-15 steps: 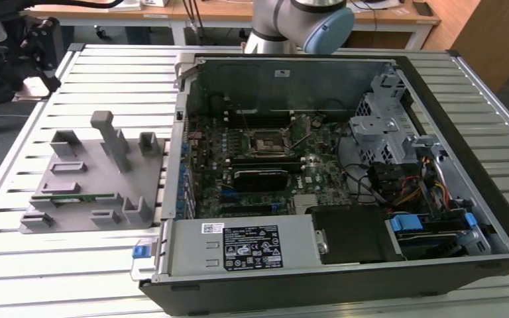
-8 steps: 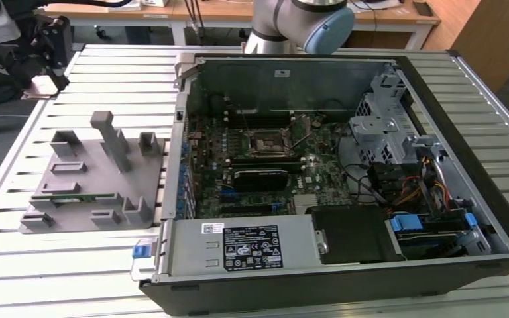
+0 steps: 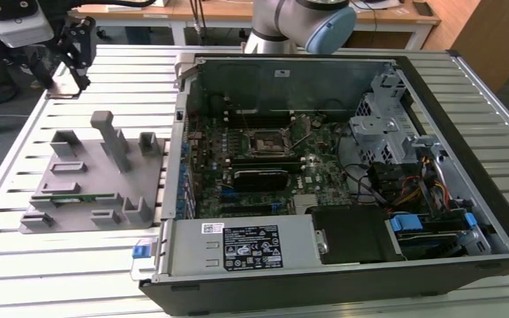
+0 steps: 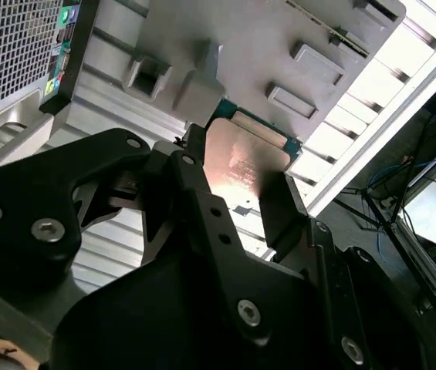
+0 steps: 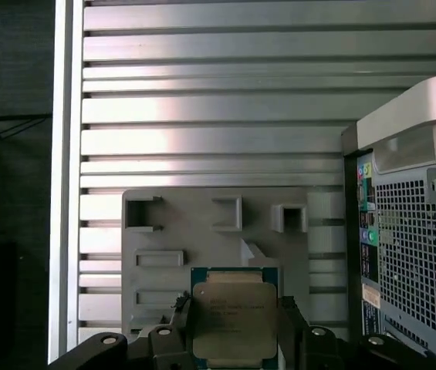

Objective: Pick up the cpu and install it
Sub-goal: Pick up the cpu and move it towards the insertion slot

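Note:
The cpu [image 5: 234,314], a flat square chip with a silver top and a green rim, is clamped between my gripper's [image 5: 234,327] two black fingers [image 5: 177,325]. In the second wrist view the cpu [image 4: 242,158] shows tilted in my gripper [image 4: 239,179], above the grey fixture plate [image 4: 202,38]. The exterior view has my gripper [image 3: 67,79] raised over the far left corner of the table, beyond the grey fixture plate [image 3: 95,175]. The black socket frame [image 3: 266,141] lies on the motherboard inside the open computer case [image 3: 431,265], well to the exterior view's right of my gripper.
A green memory stick [image 3: 73,197] lies in a slot of the fixture plate. The case's rear wall [image 5: 410,231] stands beside the plate. The slatted metal table [image 3: 77,271] ends close to my gripper at the exterior view's left, and the arm's base [image 3: 299,23] rises behind the case.

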`<state>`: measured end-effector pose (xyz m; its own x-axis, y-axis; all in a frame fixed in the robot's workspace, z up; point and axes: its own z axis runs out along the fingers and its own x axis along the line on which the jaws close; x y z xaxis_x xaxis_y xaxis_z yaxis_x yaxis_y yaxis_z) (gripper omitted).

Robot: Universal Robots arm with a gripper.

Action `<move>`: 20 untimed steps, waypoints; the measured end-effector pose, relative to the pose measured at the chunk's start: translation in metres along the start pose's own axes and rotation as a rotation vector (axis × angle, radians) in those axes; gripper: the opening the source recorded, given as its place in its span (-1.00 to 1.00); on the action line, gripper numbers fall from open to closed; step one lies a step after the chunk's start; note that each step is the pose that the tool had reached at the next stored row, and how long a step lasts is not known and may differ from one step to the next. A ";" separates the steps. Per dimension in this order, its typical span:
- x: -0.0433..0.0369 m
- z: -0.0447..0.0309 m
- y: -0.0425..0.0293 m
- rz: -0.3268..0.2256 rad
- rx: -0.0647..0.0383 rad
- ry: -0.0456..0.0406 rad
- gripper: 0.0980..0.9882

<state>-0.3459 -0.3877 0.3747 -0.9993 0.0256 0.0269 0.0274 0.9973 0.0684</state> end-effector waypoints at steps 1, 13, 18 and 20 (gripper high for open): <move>-0.0030 -0.0001 0.0002 0.000 0.000 0.0011 -0.04; -0.0261 -0.0035 0.0058 0.001 0.001 0.0085 -0.04; -0.0266 -0.0062 0.0063 0.001 -0.002 0.0084 -0.04; -0.0292 -0.0064 0.0064 0.000 -0.006 0.0088 -0.04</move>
<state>-0.3164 -0.3825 0.3807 -0.9990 0.0253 0.0357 0.0279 0.9968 0.0749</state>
